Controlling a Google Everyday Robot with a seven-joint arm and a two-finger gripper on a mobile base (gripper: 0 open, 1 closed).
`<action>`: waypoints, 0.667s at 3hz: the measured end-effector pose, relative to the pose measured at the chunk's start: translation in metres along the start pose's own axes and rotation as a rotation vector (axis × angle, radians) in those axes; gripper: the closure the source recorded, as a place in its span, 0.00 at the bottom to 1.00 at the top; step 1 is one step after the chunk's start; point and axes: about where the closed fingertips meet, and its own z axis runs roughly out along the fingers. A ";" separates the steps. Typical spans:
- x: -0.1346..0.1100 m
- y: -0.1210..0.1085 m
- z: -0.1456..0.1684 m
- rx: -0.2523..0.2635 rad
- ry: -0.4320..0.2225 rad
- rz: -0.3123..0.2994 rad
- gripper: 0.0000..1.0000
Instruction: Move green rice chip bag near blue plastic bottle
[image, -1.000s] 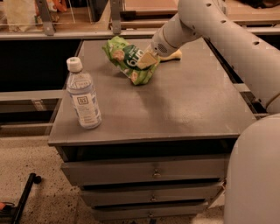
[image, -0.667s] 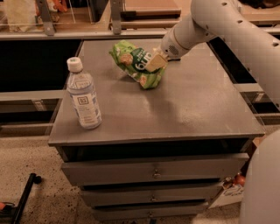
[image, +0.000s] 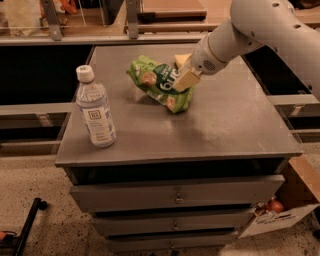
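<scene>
The green rice chip bag is crinkled, with white lettering and pictured chips. It sits at the middle back of the grey table top, its right end raised. My gripper comes in from the upper right on the white arm and is shut on the bag's right side. The blue plastic bottle stands upright with its white cap on, near the table's front left corner, well to the left of the bag and nearer the front.
The yellow piece behind the gripper is its other finger. Drawers sit under the top. A cardboard box stands on the floor at right. A black rod lies at lower left.
The gripper and the bag have moved together a little toward the table's front and centre. The bottle has stayed put.
</scene>
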 end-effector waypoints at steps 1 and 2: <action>-0.012 0.027 0.008 -0.067 -0.027 -0.066 1.00; -0.030 0.052 0.024 -0.130 -0.076 -0.122 1.00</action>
